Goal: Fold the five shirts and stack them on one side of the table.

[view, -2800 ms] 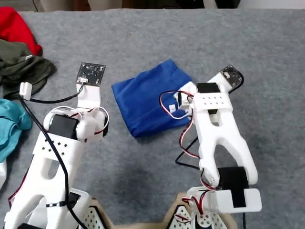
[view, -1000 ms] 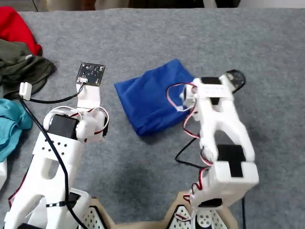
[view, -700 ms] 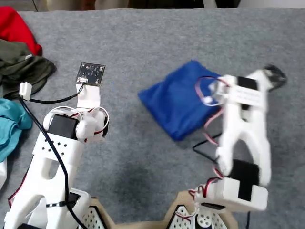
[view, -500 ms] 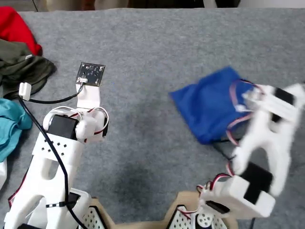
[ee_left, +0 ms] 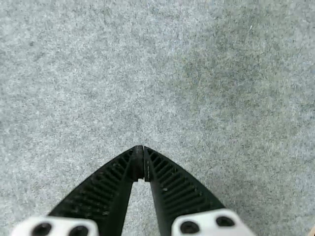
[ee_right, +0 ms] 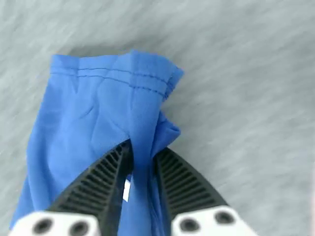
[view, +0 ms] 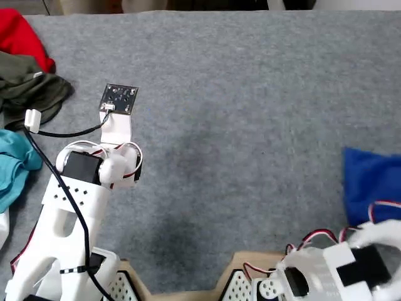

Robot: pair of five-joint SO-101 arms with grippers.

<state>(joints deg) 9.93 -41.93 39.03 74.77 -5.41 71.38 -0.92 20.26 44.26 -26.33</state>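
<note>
While the right gripper [ee_right: 142, 147] pinches the folded blue cloth shirt [view: 373, 185] at the high view's right edge, the left gripper [ee_left: 139, 153] — tips together, empty — hangs over the grey felt table [view: 250, 75]

**Robot body.** We show two arms of white moulded plastic. The left arm [view: 94, 200] bears a black motor block [view: 81, 166], a long black cable [view: 62, 132], thin red-and-white wires [view: 135, 157] and a small dark square circuit board [view: 119, 98]. The right arm [view: 319, 266] bears a like black block [view: 360, 266] and looped red-and-white leads [view: 313, 237]. The left tool [ee_left: 139, 155] and right tool [ee_right: 142, 152] each have two black, ribbed, tapering fingers [ee_left: 110, 184] on white mounts with dark screw holes [ee_left: 189, 227].
</note>
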